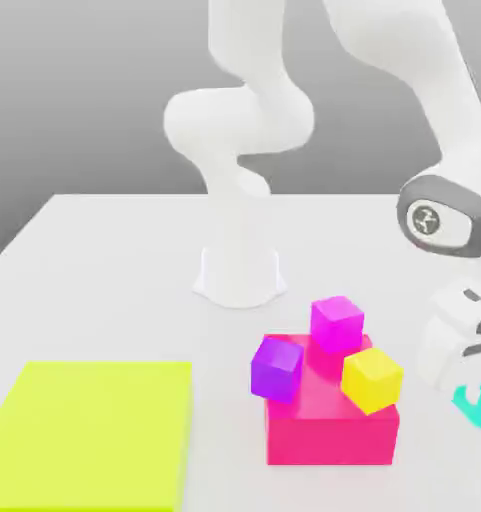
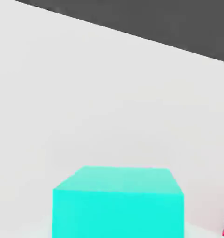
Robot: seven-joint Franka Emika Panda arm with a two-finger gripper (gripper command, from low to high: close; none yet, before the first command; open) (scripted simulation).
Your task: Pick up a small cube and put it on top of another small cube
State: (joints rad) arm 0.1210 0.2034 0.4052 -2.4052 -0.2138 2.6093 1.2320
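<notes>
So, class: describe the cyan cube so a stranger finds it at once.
Start at the big pink block carrying three small cubes. Look to the exterior view's right, under the white tool. The cyan cube sits there, the only turquoise one, off the block.

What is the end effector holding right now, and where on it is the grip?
The end effector is shut on the small cyan cube, at the exterior view's right edge beside the pink block. Which faces the fingers press cannot be told.

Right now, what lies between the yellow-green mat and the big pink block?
Nothing: in the exterior view only bare white table separates the yellow-green mat from the big pink block.
</notes>
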